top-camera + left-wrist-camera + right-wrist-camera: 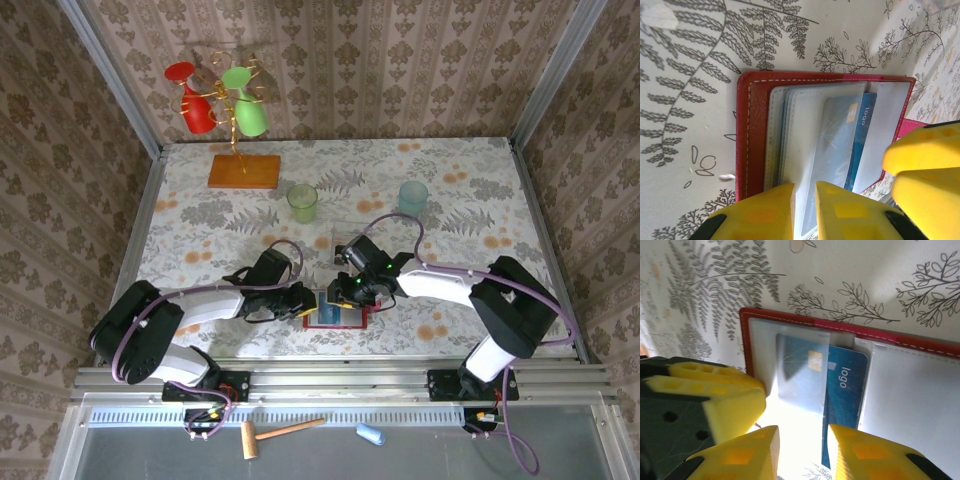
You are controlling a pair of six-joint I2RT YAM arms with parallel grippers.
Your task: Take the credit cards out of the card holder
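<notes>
The red card holder (336,317) lies open on the floral cloth near the front edge, between both grippers. Its red cover (754,130) frames several clear pocket sleeves (805,120). A blue card printed "logo" (863,131) sticks partway out of a sleeve, and it also shows as the blue card (846,385) beside the red rim (790,315). My left gripper (805,192) is closed to a narrow slit on the near edge of a clear sleeve. My right gripper (802,435) hovers open just over the sleeve, with the card's edge by its right finger.
An orange wooden base (244,171) with a wire stand holding red and green glasses stands at the back left. A green cup (302,203) and a teal cup (413,197) sit mid-table. A wooden mallet (280,433) lies below the front rail.
</notes>
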